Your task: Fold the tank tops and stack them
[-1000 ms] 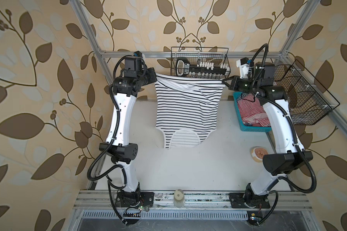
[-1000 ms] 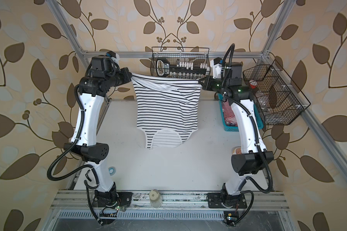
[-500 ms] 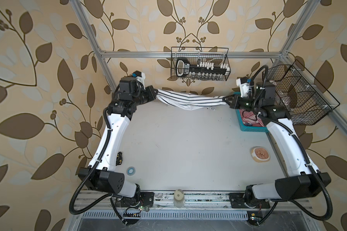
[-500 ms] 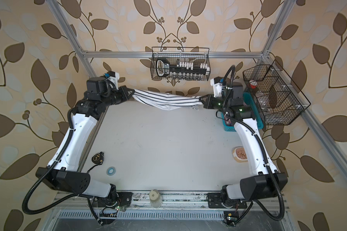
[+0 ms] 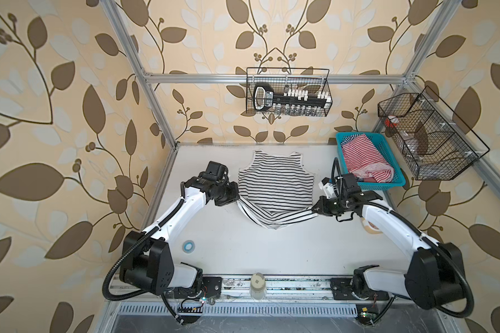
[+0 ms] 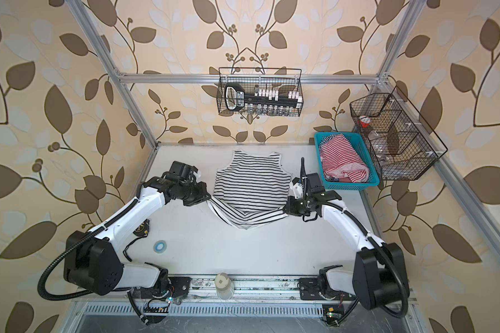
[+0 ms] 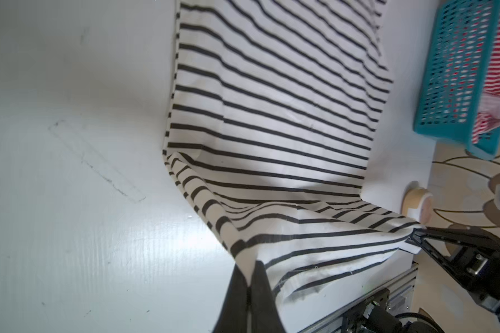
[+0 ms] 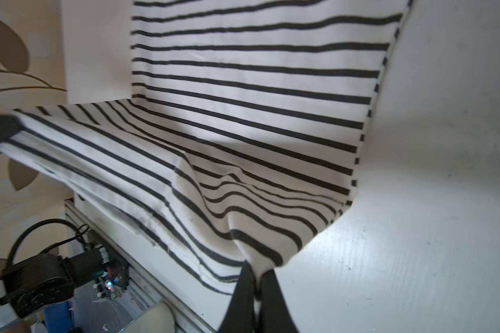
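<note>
Nearest, both hands gripping the hem corners of the black-striped tank top point(image 5: 275, 184): left hand point(image 5: 237, 201) pinched fully shut on 1 corner, right hand point(image 5: 314, 210) clamped on the other with the cloth gathered between barely parted jaws. Hem raised and slack between them, sagging to a point above the tabletop point(image 5: 243, 253); farther on, body and straps spread flat, neckline toward the back wall. Judged still being laid out flat, no fold begun. Farther right, red-striped tank top point(image 5: 361, 157) crumpled in the teal basket point(image 5: 399, 180), untouched; no stack begun, so most of the job left.

Only from the wrist views: cloth wedged between the fingers point(image 7: 260, 291), and wrinkles running to the right hand point(image 8: 257, 276). Only from both top views: straps, neckline, whole layout.
</note>
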Robot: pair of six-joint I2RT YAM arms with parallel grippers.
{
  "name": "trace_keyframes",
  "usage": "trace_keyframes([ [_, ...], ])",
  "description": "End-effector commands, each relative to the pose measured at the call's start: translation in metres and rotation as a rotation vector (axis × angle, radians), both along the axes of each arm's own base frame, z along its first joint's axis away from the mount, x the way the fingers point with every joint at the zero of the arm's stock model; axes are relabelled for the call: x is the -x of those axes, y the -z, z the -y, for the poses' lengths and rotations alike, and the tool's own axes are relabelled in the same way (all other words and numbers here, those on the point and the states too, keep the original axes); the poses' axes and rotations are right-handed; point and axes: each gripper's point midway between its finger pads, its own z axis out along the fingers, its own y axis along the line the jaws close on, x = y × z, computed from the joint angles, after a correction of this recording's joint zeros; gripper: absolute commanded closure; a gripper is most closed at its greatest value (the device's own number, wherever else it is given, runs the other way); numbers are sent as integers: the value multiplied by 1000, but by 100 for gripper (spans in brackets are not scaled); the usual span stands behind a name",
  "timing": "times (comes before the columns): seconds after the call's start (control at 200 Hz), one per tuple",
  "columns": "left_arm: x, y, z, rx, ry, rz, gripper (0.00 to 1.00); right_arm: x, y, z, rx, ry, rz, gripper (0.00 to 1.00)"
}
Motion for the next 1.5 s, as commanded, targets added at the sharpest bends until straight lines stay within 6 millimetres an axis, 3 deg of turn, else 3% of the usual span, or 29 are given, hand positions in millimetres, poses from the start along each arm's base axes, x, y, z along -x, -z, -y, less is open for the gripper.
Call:
trace_keyframes([
  [0.0,11,27,-6,-40,-20,-99,100,5,25,14,94,-1,-87,74],
  [0.1,15,40,-6,-50,-12,-146,100,1,25,14,108,4,-89,62],
  [0.27,21,46,-7,-55,-1,-161,100,11,22,15,114,29,-77,55],
  [0.54,25,57,-4,-44,13,-188,100,37,39,12,60,54,-119,55],
  [0.935,26,59,-6,-54,10,-192,100,48,28,-1,-58,35,-72,54],
  [1.185,25,58,-7,-59,8,-194,100,64,47,3,-66,30,-101,51],
  [1.495,26,59,-7,-65,12,-199,100,54,47,1,-65,-2,-39,49],
])
